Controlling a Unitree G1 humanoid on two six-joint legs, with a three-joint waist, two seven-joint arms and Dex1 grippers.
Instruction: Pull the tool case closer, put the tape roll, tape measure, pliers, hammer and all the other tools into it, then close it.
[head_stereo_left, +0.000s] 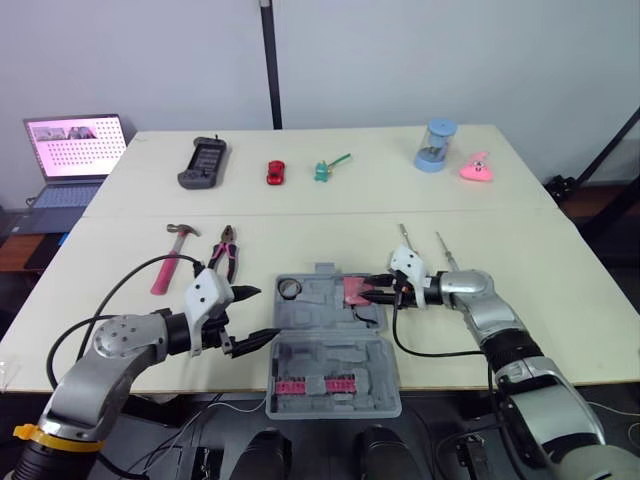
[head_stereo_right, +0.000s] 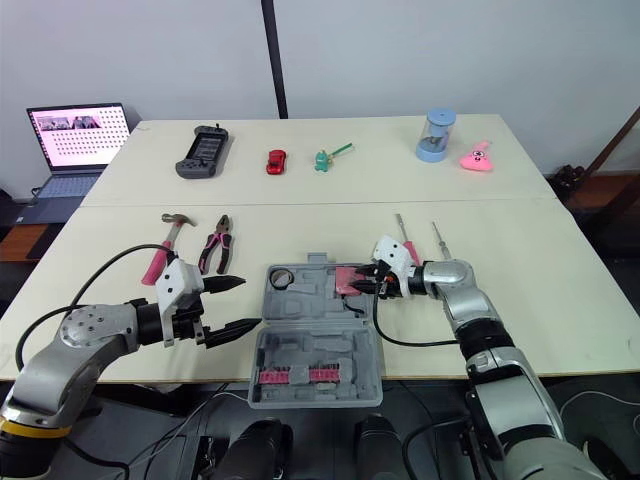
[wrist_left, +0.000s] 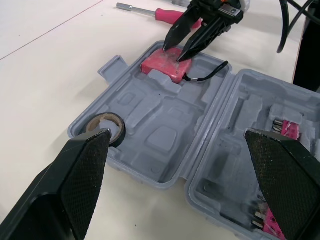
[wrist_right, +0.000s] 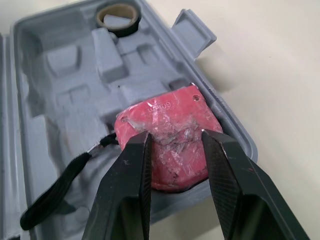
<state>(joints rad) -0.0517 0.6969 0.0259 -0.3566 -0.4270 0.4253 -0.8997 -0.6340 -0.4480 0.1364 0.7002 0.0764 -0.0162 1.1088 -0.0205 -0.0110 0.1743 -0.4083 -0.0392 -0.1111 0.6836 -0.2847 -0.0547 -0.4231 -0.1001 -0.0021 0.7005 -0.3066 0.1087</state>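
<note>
Pink-red tape measure, scuffed and black-strapped, in grey moulded tool case.

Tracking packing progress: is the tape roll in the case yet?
In: the tape roll sits in a corner pocket of the open tool case.

The grey tool case lies open flat at the near edge of the desk, a row of pink bits in its nearer half. In the farther half, the black tape roll lies in the left corner and the red tape measure in the right. Pink-handled hammer and pliers lie on the desk left of it, two screwdrivers to the right
</note>
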